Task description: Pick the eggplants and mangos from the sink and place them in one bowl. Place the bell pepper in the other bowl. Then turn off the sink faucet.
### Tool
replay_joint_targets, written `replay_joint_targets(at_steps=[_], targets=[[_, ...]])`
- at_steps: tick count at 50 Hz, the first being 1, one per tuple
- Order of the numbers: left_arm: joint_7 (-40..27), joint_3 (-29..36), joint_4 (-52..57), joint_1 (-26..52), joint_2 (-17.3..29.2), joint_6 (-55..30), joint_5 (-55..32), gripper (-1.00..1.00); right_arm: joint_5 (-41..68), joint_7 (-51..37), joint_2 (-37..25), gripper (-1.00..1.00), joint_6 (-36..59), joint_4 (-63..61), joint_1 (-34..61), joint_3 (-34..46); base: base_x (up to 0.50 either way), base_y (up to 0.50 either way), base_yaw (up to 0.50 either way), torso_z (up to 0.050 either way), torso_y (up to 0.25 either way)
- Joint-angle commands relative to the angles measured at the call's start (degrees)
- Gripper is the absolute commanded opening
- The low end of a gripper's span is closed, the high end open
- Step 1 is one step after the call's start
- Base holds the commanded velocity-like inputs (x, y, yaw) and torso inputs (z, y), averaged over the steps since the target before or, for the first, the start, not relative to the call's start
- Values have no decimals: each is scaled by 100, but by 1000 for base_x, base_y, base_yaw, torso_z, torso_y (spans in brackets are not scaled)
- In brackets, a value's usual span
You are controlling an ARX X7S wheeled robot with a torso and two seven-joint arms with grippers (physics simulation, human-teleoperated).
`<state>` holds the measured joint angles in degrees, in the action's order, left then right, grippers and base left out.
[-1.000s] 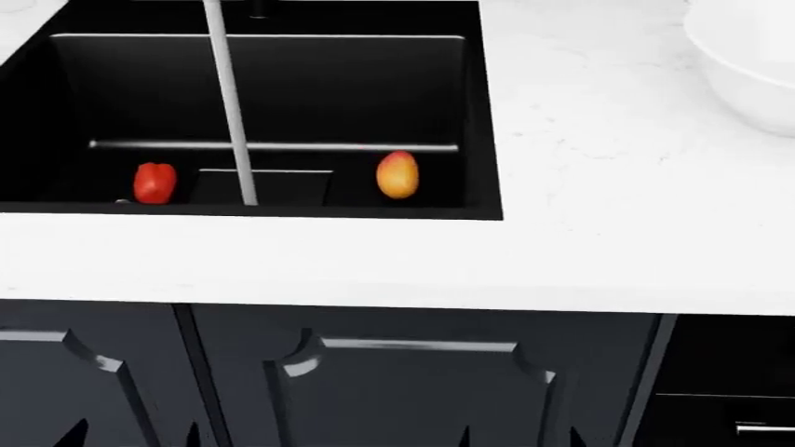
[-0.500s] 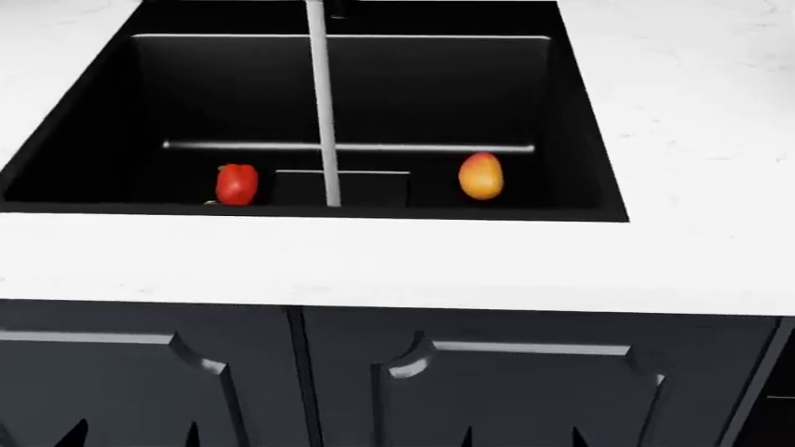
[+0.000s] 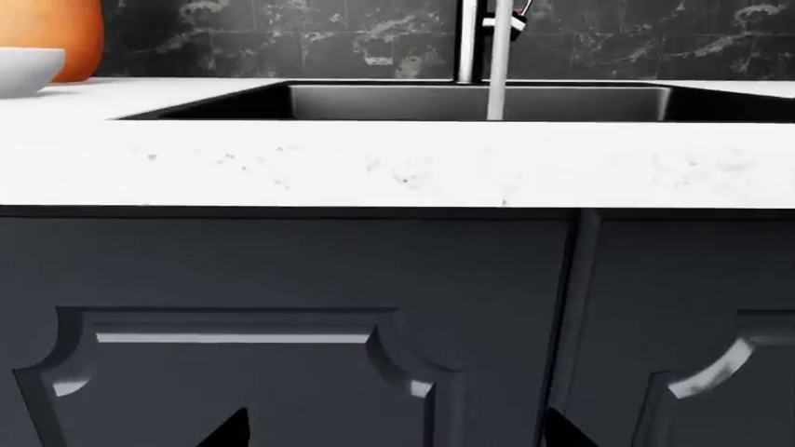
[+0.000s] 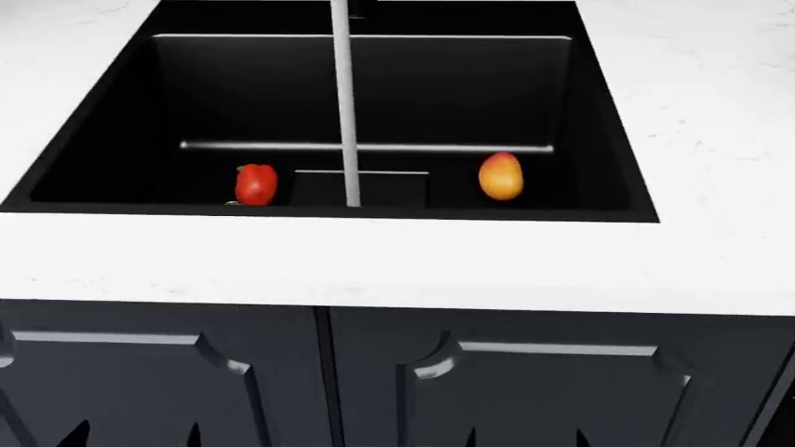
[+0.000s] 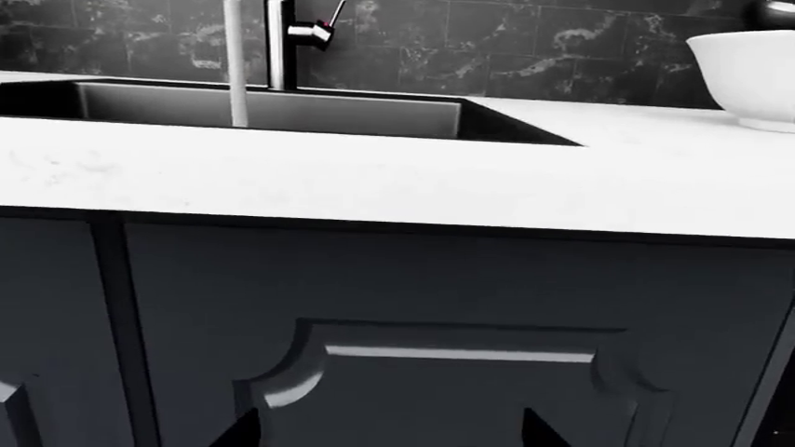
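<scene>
The black sink (image 4: 112,121) fills the upper head view, with a white water stream (image 4: 346,102) falling to its drain recess. On the basin floor the red bell pepper (image 4: 255,183) lies left of the stream and one mango (image 4: 500,176) lies right of it. No eggplants show in any view. The sink faucet (image 5: 279,42) stands at the back, its silver lever (image 5: 318,32) to one side. Both grippers hang low in front of the cabinet doors, below the counter: left gripper (image 3: 395,433) and right gripper (image 5: 391,430) are open and hold nothing.
A white bowl (image 5: 751,79) sits on the marble counter (image 4: 397,261) right of the sink. Another white bowl (image 3: 25,70) stands left of it, beside an orange vessel (image 3: 62,37). Dark panelled cabinet doors (image 4: 162,382) face the grippers. A dark tiled wall backs the counter.
The head view has swung so that the sink slid to the right and now sits centred. The right-hand bowl has left the head view. The fruit has not moved in the basin.
</scene>
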<state>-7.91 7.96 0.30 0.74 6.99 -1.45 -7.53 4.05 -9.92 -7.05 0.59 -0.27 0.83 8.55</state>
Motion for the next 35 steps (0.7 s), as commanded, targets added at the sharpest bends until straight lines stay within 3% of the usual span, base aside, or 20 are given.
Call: replay_joint_targets(at_steps=[1,7,35], targets=[[-30,62,-5,-8,59,66,-58,100,72,-67,-43,100,5,4,12,40,0,0,0,0,0],[-78,102,-21,-11,95,173,-5,100,93,-102,-65,100,0,-4,4,65,0,0,0,4,0],[-146,204,-46,19,193,145,-167,100,185,-214,-157,100,-9,26,41,191,0,0,0,50,0]])
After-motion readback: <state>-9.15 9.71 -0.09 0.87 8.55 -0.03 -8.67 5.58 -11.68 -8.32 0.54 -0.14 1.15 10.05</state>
